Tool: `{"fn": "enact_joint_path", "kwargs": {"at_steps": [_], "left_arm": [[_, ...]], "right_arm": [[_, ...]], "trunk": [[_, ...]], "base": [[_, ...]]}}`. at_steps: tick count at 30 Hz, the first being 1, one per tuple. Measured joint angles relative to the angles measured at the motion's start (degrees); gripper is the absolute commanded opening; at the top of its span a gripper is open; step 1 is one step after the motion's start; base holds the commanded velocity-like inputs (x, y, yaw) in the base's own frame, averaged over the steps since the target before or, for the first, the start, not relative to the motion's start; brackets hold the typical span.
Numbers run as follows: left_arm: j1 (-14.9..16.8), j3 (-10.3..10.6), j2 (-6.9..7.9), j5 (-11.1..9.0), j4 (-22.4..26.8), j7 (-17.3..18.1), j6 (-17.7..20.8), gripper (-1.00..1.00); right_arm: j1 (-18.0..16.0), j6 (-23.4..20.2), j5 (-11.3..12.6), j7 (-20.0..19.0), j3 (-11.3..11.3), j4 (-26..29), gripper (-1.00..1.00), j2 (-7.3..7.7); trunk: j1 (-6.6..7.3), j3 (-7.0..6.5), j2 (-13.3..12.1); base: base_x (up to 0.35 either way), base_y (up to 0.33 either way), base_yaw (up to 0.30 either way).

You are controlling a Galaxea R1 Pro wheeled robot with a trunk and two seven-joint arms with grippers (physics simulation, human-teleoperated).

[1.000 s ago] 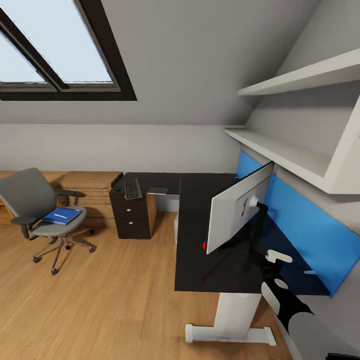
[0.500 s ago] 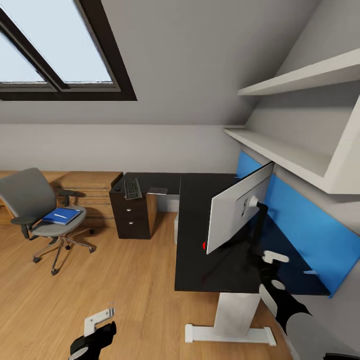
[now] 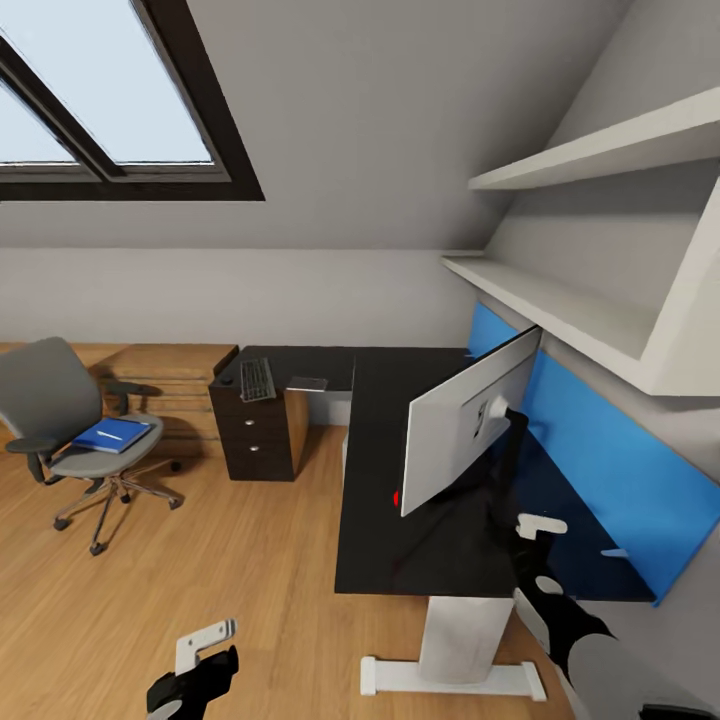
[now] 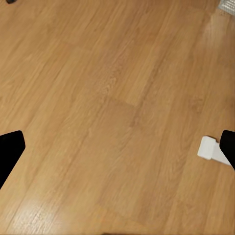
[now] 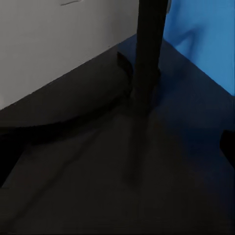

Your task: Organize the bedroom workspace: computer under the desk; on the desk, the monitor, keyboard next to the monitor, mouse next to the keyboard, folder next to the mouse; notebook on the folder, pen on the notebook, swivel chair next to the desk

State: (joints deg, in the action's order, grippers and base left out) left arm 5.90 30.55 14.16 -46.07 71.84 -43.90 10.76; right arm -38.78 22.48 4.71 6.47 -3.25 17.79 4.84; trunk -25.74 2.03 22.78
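Observation:
The monitor (image 3: 465, 425) stands on the black desk (image 3: 385, 400), its silver-white back toward me. My right gripper (image 3: 537, 528) hovers over the desktop behind it, open and holding nothing. In the right wrist view the monitor's back (image 5: 49, 49) and black stand (image 5: 147, 54) are close ahead. The keyboard (image 3: 257, 379) and a grey notebook (image 3: 308, 383) lie on the desk's far wing. The blue folder (image 3: 112, 434) rests on the swivel chair (image 3: 50, 395) at far left. My left gripper (image 3: 213, 652) hangs low over the floor, open (image 4: 117, 152) and holding nothing.
A dark two-knob drawer unit (image 3: 255, 440) stands under the far wing, with a light wood drawer chest (image 3: 170, 380) beside it. The white pedestal leg (image 3: 455, 640) rises in front of me. Shelves (image 3: 570, 295) and a blue wall panel (image 3: 620, 470) line the right wall. Wood floor (image 3: 250, 560) lies between me and the chair.
My left gripper has come up into view at the bottom left. The whole picture has shifted slightly left, so the camera moved. The right gripper has dipped a little.

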Motion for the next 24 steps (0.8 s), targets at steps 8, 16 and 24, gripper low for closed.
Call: {"fn": "enact_joint_path", "kwargs": {"at_steps": [8,16,24], "left_arm": [[0.0,0.3,-0.07,0.0,0.2,0.1,0.0,1.00],[0.0,0.1,-0.02,-0.1,0.2,0.1,0.0,1.00],[0.0,0.0,0.01,-0.1,0.3,0.1,0.0,1.00]], "right_arm": [[0.0,3.7,-4.9,-0.2,0.3,-4.1,1.00,1.63],[-0.1,2.5,-7.0,-0.2,0.2,-5.5,1.00,3.11],[-0.2,1.7,-7.0,-0.1,0.1,-5.8,1.00,3.43]], "trunk": [[0.00,0.00,0.0],[0.01,0.00,0.0],[0.00,0.00,0.0]], "base": [[0.001,-0.001,0.000],[0.045,-0.004,0.000],[0.126,-0.038,0.000]]}}
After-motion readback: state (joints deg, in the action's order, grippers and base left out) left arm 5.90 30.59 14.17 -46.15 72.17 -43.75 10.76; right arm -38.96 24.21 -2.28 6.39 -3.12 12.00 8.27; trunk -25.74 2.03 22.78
